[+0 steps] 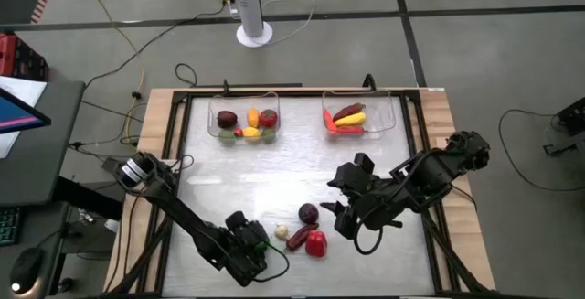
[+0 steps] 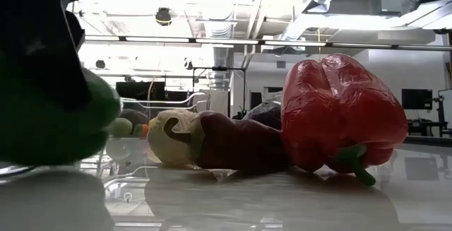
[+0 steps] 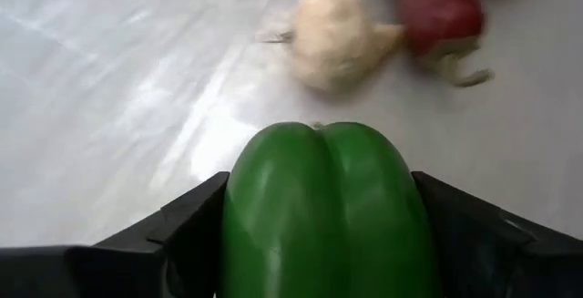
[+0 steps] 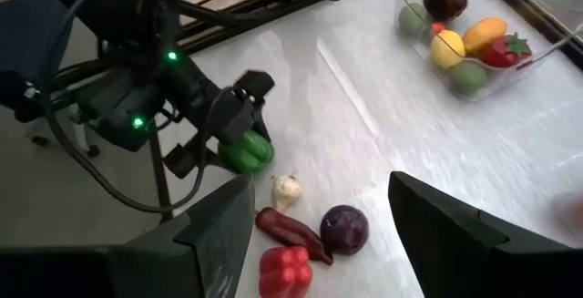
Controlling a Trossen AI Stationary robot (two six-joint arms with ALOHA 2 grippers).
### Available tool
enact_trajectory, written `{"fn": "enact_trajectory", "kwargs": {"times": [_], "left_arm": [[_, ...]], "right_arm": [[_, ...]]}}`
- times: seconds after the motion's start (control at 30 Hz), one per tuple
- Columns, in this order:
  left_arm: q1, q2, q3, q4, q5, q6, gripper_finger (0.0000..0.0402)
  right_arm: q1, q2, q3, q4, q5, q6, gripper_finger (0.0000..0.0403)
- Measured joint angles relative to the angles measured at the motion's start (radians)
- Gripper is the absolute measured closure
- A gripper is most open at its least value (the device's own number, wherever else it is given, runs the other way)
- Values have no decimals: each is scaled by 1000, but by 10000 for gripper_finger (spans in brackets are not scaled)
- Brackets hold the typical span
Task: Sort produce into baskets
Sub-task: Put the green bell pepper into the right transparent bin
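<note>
Grey concrete floor all round, with cables and a white fan base (image 1: 254, 32) beyond the far edge; ceiling ducts and strip lights in the low view. Pale, glossy table (image 1: 228, 198) inside a wooden frame.

Two dark arms over the near half. Two clear baskets side by side at the far edge: left basket (image 1: 216, 127) with about six round pieces, dark red, yellow, red and green; right basket (image 1: 395, 116) with about three long pieces, red, yellow and dark.

Right gripper (image 1: 335, 209) above the table right of the loose pile, jaws standing wide with nothing between them. Left gripper (image 1: 265, 261) at the near edge, left of the pile, fingers closed against both flanks of one green pepper (image 3: 326, 214).

Four loose pieces close together on the near centre: one red pepper (image 1: 316, 242), one dark purple round piece (image 1: 309, 213), one dark red chilli (image 1: 298, 236), one small cream bulb (image 1: 281, 231), the chilli touching pepper and bulb.
</note>
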Motion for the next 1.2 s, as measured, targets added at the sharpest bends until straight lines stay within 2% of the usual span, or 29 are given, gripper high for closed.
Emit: {"fn": "enact_trajectory", "kwargs": {"times": [0.2,0.33,0.4,0.57,0.7,0.83,0.93,1.03,1.2], "left_arm": [[28,-116,12,-107,-83,25,110],[101,-209,12,-165,-150,94,105],[155,-261,12,-161,-152,150,105],[311,-357,12,-52,-86,366,105],[448,-381,12,144,42,555,105],[592,-380,11,323,162,654,105],[695,-380,11,406,209,676,105],[790,-379,11,485,274,711,105],[908,-339,11,593,356,779,105]], "right_arm": [[0,0,0,-1,0,14,121],[1,-1,0,-36,8,38,121],[6,-2,0,-101,48,64,121],[-7,-36,-1,-227,90,80,121],[-38,-95,-35,-233,99,27,121],[-95,-207,-186,-238,103,-9,121],[-159,-325,-360,-200,103,-11,121],[-224,-459,-560,-89,96,-26,121],[-360,-637,-865,174,-53,-80,121]]}}
